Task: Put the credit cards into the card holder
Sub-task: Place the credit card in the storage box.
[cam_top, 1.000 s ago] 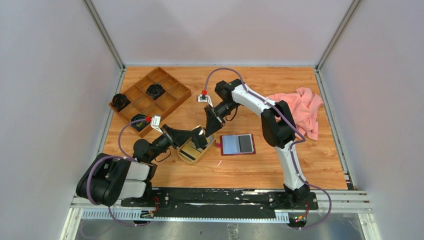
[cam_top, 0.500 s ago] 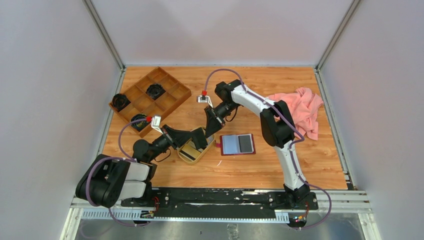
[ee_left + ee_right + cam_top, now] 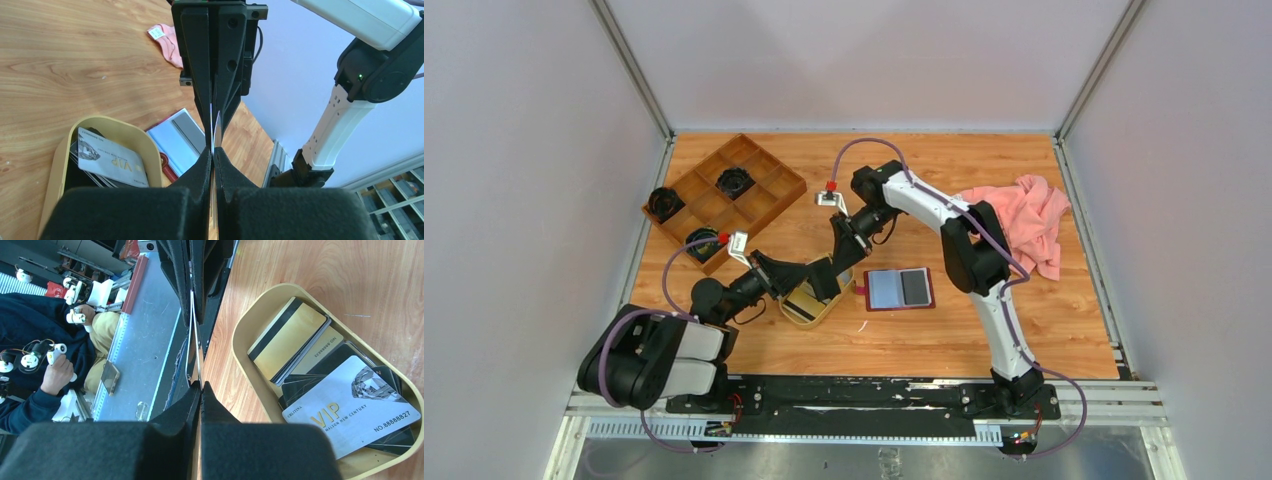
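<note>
Left gripper first: its black fingers are pressed together on one end of two thin, black plastic credit cards, which you see edge-on. The right gripper faces it nearly tip to tip and is pinched shut on the cards' other end, so both arms have the same cards between them, held off the table.

Just below that pinch sits the oval tan plastic tray. It holds the rest of the credit cards: a greyish-white VIP card on top, a gold card with a black stripe beside it, and dark ones underneath.

The small dark red card holder lies open and flat just beside the tray, on the side toward the right arm's base. Its grey-blue inside faces up and its long axis runs left to right in the top view.

That is the relation to watch. From the shared pinch the holder lies to the right and toward the bases, on the right arm's side. I judge the right arm is better placed to carry the cards, once you let go with the left.
</note>
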